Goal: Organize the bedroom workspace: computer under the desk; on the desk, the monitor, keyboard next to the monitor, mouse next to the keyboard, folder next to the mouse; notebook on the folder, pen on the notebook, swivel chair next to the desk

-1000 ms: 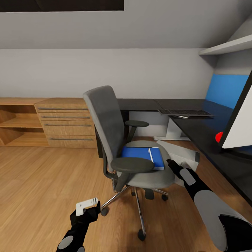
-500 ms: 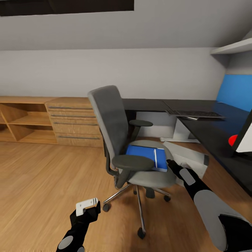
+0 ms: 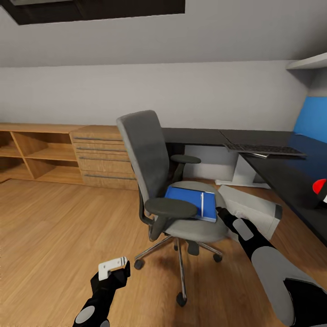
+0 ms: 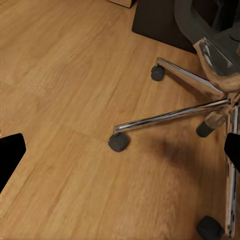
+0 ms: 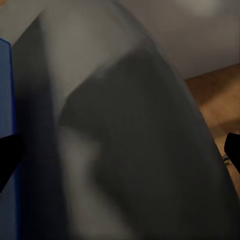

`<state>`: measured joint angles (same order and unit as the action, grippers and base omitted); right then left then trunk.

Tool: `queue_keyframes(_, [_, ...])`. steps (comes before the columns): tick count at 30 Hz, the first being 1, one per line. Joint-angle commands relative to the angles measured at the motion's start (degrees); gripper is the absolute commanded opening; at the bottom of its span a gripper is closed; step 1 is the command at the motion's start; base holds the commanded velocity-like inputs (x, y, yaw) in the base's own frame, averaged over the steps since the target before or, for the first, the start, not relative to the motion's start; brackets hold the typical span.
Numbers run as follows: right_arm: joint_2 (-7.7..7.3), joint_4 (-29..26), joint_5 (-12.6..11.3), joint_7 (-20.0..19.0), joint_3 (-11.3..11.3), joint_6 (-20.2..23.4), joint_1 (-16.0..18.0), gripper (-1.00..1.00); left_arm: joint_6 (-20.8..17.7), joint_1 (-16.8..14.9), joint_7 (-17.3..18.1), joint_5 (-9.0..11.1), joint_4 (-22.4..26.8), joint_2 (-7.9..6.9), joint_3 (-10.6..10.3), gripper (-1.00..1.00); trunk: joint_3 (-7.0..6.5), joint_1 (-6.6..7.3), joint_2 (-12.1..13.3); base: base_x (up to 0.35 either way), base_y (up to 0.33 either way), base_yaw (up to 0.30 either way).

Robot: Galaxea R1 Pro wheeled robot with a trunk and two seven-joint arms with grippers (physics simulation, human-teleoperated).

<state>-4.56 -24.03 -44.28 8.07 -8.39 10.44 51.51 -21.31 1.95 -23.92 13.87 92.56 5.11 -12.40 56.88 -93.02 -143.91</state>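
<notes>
While apparently open, right end effector (image 3: 221, 212) nears folder (image 3: 190, 202).

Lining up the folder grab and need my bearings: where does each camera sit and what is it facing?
Head view: high, looking down at the swivel chair, folder on its seat, desk; both arms show.
Left wrist view: low, facing floor and the chair's chrome base; dark fingertips at edges.
Right wrist view: close against the chair seat, folder edge at side.
All share the chair.

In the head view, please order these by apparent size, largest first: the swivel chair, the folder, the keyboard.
1. swivel chair
2. folder and keyboard: similar apparent size; the keyboard lies farther away, so I do not rank them.
</notes>
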Motion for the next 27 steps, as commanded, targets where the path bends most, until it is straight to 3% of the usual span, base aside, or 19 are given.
queue_keyframes(1, [0.05, -0.15, -0.90, 0.18, -0.05, 0.23, 0.00, 1.00, -0.13, -0.01, -0.43, 0.54, 0.08, -0.01, -0.08, 1.00, 0.03, 0.01, -0.02, 0.000, 0.000, 0.152])
queue_keyframes(27, [0.04, -0.23, -0.81, 0.11, -0.05, 0.19, 0.00, 1.00, -0.22, -0.02, -0.35, 0.45, -0.44, -0.01, -0.25, 1.00, -0.36, 0.01, -0.02, 0.000, 0.000, 0.237])
